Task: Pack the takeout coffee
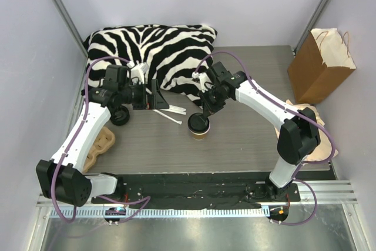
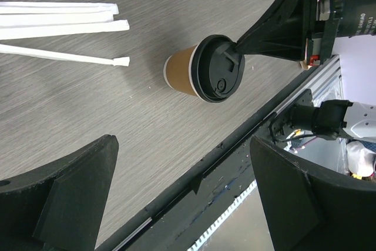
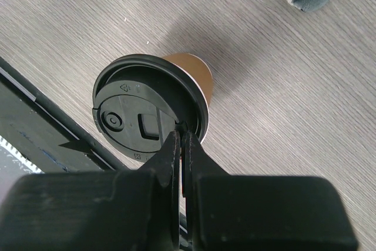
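The takeout coffee (image 1: 198,126) is a brown paper cup with a black lid, standing upright on the table's middle, a little toward the front. It also shows in the left wrist view (image 2: 202,69) and the right wrist view (image 3: 147,110). My right gripper (image 1: 207,111) is shut, and its tips (image 3: 181,134) rest on the lid's rim on the far side of the cup. My left gripper (image 1: 154,95) is open and empty (image 2: 182,198). It hovers to the left of the cup, well apart from it.
Several wrapped straws (image 1: 170,113) lie left of the cup. A zebra pillow (image 1: 158,51) is at the back, a brown paper bag (image 1: 320,66) at the back right, a cardboard carrier (image 1: 100,145) at the left edge and a dark round object (image 1: 119,116) beside it.
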You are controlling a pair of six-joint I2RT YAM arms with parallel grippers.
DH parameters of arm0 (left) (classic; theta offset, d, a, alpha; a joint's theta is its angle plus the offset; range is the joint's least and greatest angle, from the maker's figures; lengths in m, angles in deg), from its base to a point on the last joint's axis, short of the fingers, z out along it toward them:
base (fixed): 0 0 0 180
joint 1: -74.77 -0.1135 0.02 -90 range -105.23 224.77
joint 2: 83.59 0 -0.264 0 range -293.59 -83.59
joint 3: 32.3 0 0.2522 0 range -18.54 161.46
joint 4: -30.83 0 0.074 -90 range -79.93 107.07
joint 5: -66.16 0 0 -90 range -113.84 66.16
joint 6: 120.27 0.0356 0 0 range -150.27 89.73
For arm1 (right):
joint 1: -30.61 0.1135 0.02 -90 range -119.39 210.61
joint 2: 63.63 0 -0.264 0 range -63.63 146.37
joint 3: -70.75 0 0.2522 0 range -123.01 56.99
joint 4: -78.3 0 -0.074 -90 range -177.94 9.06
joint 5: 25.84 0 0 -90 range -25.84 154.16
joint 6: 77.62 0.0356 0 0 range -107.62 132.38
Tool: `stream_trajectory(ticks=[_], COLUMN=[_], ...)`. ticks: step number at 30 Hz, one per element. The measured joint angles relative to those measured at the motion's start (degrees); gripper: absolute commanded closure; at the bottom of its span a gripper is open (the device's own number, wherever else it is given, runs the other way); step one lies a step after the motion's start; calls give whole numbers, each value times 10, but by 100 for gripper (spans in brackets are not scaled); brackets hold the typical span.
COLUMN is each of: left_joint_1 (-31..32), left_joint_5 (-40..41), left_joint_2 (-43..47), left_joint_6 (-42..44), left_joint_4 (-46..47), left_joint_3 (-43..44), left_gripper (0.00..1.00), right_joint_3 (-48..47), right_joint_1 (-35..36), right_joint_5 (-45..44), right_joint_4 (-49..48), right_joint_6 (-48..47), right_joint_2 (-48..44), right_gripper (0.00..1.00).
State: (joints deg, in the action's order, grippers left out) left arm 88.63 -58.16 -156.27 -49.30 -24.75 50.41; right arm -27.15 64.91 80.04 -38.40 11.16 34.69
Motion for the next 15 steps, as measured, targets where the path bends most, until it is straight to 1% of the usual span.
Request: stream_trajectory(ticks=[15], left_joint_1=[0], left_joint_5=[-3], left_joint_2=[-9], left_joint_6=[0], left_joint_4=[0], left_joint_3=[-5], left_gripper=[0], right_joint_3=[-42], right_joint_1=[5], right_joint_5=[-7], right_joint_4=[19], right_joint_6=[-9], right_joint_2=[-1], right_gripper=[99])
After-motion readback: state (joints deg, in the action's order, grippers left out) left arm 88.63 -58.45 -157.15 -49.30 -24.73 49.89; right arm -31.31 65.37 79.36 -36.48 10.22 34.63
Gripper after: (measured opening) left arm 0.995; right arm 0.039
